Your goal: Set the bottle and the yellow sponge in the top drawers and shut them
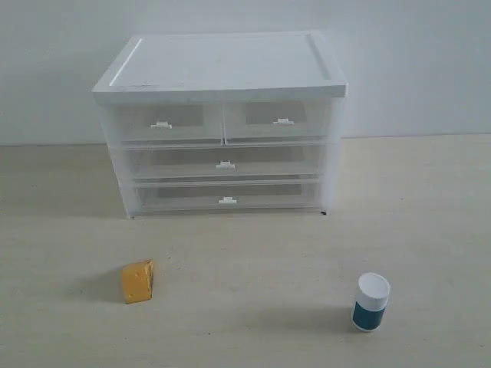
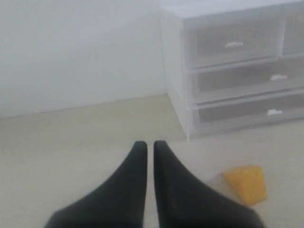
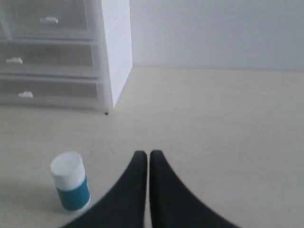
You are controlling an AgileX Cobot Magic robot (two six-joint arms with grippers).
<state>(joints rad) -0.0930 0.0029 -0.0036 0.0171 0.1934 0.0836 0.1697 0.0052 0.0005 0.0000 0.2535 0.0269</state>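
The bottle (image 1: 371, 302), white-capped with a teal body, stands upright on the table at the front right; the right wrist view shows the bottle (image 3: 71, 181) beside my right gripper (image 3: 145, 154), which is shut and empty. The yellow sponge (image 1: 139, 280) lies at the front left, and the yellow sponge (image 2: 246, 183) sits off to the side of my shut, empty left gripper (image 2: 147, 145). The two top drawers, left (image 1: 163, 121) and right (image 1: 280, 119), are pushed in. Neither arm shows in the exterior view.
The white-topped cabinet (image 1: 222, 57) stands at the back centre against a pale wall. Two full-width drawers, the upper (image 1: 224, 163) and the lower (image 1: 227, 198), are pushed in below the top pair.
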